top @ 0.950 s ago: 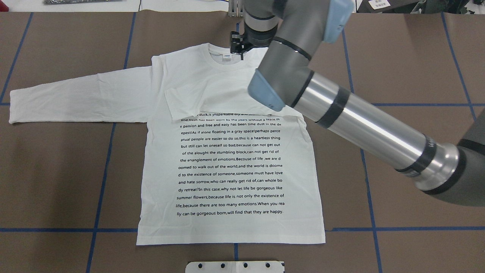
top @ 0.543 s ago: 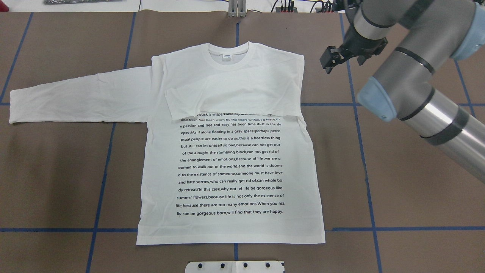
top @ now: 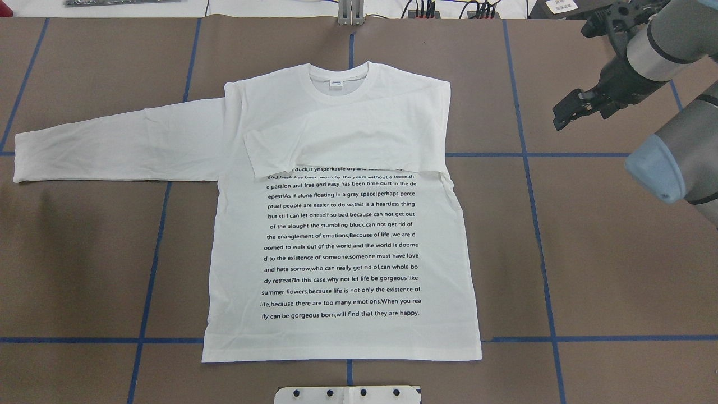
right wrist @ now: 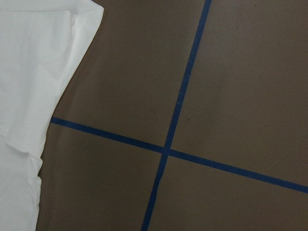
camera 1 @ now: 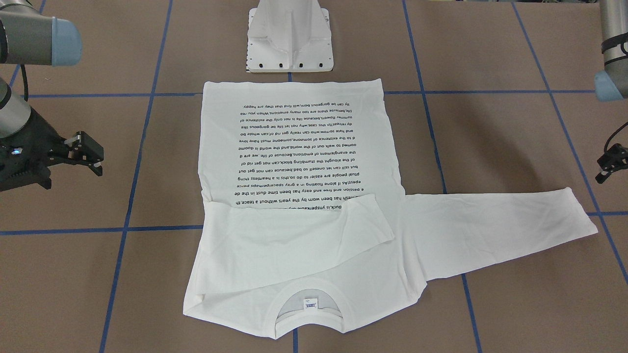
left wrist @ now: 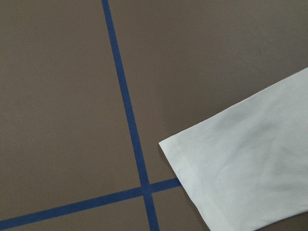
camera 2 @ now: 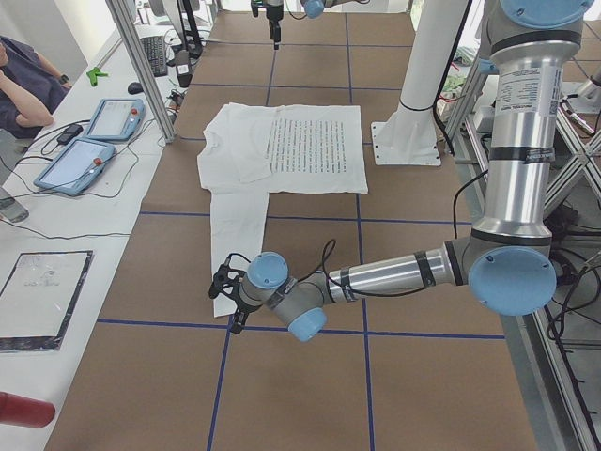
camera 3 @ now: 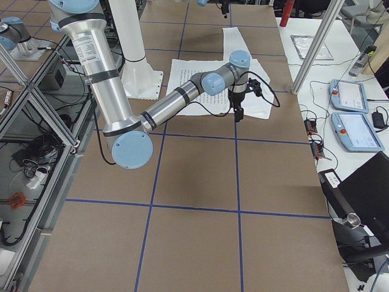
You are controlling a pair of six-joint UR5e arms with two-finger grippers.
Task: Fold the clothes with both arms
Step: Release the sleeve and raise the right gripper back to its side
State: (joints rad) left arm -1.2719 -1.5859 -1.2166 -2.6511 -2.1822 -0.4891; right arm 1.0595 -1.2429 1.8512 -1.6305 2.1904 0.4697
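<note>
The clothes are one white long-sleeved T-shirt (top: 342, 241) lying flat on the brown table, printed text up, neck label at the far end. One sleeve is folded across the chest (top: 336, 146). The other sleeve (top: 112, 143) stretches out flat, and its cuff (left wrist: 240, 163) shows in the left wrist view. My right gripper (top: 564, 115) hangs open and empty above bare table, well clear of the shirt's shoulder (right wrist: 33, 72). My left gripper (camera 1: 602, 174) hovers just off the outstretched cuff (camera 1: 579, 215); it looks open and holds nothing.
The white pedestal base (camera 1: 289, 44) stands at the shirt's hem end. Blue tape lines (top: 527, 154) grid the brown table. Along the left edge of the exterior left view are a white bench with tablets (camera 2: 94, 136) and a seated person (camera 2: 23, 85).
My right arm has swung away from the shirt's collar, out to the right and off the shirt, with nothing in its gripper. The shirt has not moved.
</note>
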